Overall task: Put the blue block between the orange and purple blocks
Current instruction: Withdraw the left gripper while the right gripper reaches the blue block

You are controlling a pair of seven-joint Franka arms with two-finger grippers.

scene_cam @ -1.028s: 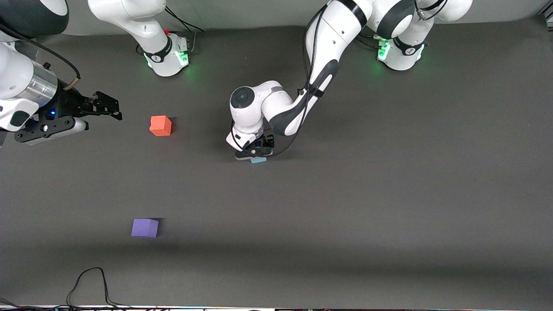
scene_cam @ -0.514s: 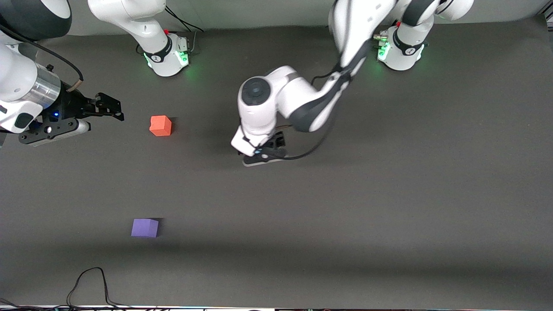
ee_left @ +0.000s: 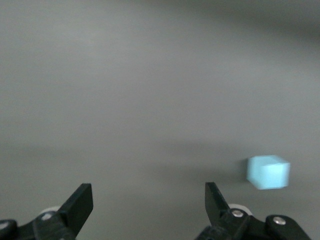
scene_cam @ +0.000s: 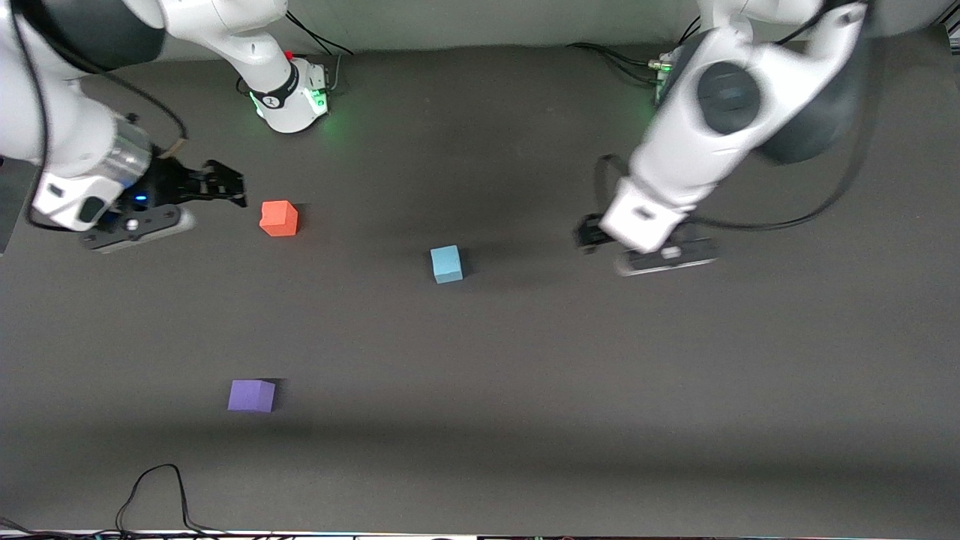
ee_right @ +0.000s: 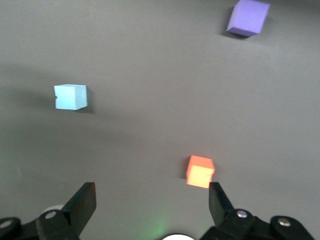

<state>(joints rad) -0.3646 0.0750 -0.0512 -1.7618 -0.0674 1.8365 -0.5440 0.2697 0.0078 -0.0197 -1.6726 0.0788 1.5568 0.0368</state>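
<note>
From my station I see the blue block (scene_cam: 447,264) lying free on the dark table (scene_cam: 525,375), about in the middle of it, and nothing touches it. It sits flat on one face. The orange block (scene_cam: 279,218) lies toward the right arm's end of the table and a little farther from the front camera than the blue one. The purple block (scene_cam: 251,395) lies also toward the right arm's end, but much nearer to the front camera. All three cubes are well apart from each other, and the blue block is not on the line between the other two; it sits to the side of that line, toward the left arm's end.

The left gripper (scene_cam: 646,251) hangs in the air over bare table, toward the left arm's end from the blue block. In the left wrist view its two black fingers (ee_left: 80,205) stand wide apart with nothing between them, and the blue block (ee_left: 268,171) shows off to one side, outside the fingers.

The right gripper (scene_cam: 217,187) hangs well clear of the orange block, high over the table at the right arm's end. In the right wrist view its fingers (ee_right: 85,202) are spread wide and hold nothing. The orange block (ee_right: 200,171) shows close to one finger, but they do not touch. The blue block (ee_right: 70,97) and the purple block (ee_right: 248,17) show farther off.

A black cable (scene_cam: 154,495) lies at the table edge nearest the front camera.
</note>
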